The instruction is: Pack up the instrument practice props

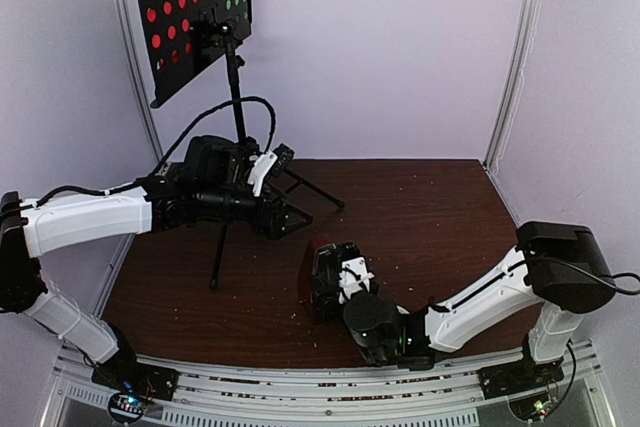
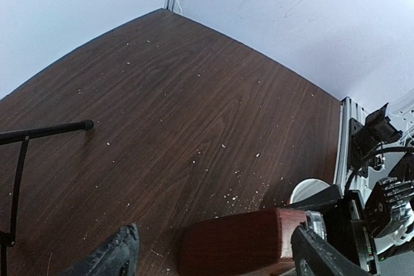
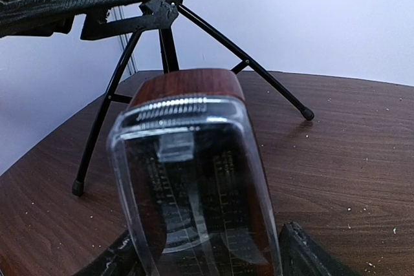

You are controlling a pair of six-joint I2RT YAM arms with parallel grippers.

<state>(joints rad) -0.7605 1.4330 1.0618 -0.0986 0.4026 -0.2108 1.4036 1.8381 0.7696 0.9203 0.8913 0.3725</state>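
The black perforated music stand stands at the back left, red and green showing through its holes. Its tripod legs spread on the wooden table. The red-brown metronome with its clear cover sits between the fingers of my right gripper. The pads flank it closely, but contact is not visible. My left gripper hangs open beside the tripod, just above the metronome, with nothing in it.
A white bowl shows partly behind the right arm near the table's front edge. One tripod foot reaches out over the table. White walls and metal corner posts close in the back and sides.
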